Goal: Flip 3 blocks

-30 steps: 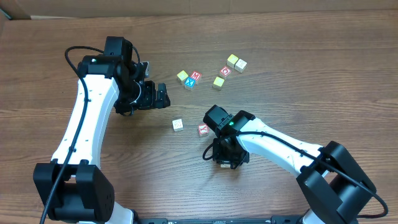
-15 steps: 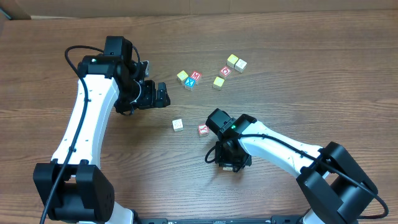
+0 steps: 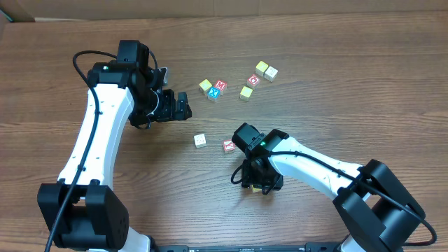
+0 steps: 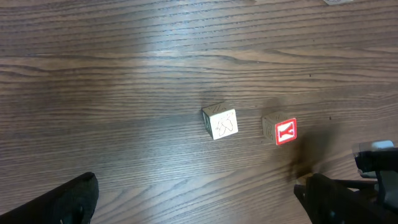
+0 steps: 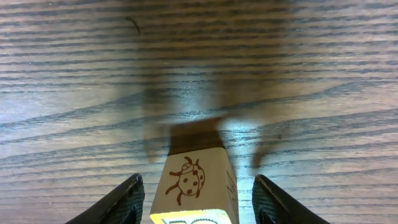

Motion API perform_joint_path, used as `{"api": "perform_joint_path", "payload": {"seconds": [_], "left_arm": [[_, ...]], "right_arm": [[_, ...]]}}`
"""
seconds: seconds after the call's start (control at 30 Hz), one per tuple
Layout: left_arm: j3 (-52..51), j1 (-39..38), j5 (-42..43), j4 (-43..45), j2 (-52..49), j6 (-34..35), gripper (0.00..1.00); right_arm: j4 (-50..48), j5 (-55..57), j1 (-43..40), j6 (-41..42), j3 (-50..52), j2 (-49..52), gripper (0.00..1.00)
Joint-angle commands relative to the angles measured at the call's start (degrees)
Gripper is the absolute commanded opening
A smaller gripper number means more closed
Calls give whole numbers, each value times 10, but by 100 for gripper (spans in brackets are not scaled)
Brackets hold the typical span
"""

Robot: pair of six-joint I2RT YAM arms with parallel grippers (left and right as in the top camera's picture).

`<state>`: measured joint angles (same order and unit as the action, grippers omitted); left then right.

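1. The table (image 3: 364,49) carries ten little blocks in all.
2. My left end effector (image 3: 180,106) hangs wide open and empty, off to the side, I think so it is out of the way.
3. My right end effector (image 5: 198,199) is down low. Its fingers stand open on each side of the ladybug block (image 5: 189,177) and do not pinch it, so it rests on the wood.
4. The cream block (image 4: 220,122) and the red-letter block (image 4: 285,131) sit close by, a little apart.
5. Seven far blocks (image 3: 220,85) wait in bunches of three and four.

Seeing plenty of bare table (image 3: 140,182) all around the cream block (image 3: 200,141). Finding the right arm (image 3: 301,157) crowding the red-letter block (image 3: 228,145), just beside it.
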<state>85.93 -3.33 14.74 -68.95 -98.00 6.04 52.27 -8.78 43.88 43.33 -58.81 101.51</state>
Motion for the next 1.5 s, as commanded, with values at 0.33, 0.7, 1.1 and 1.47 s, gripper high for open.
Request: {"api": "perform_joint_path", "payload": {"seconds": [0.33,0.7,1.1,1.47], "left_arm": [[11,2,1,2,1,8,100],[11,2,1,2,1,8,100],[11,2,1,2,1,8,100],[11,2,1,2,1,8,100]], "right_arm": [[21,-3,-1,66,-31,-8,56],[40,-14,-1,109,-31,-8,38],[44,4,-1,117,-31,-8,53],[119,102,-11,107,-88,-33,62]]}}
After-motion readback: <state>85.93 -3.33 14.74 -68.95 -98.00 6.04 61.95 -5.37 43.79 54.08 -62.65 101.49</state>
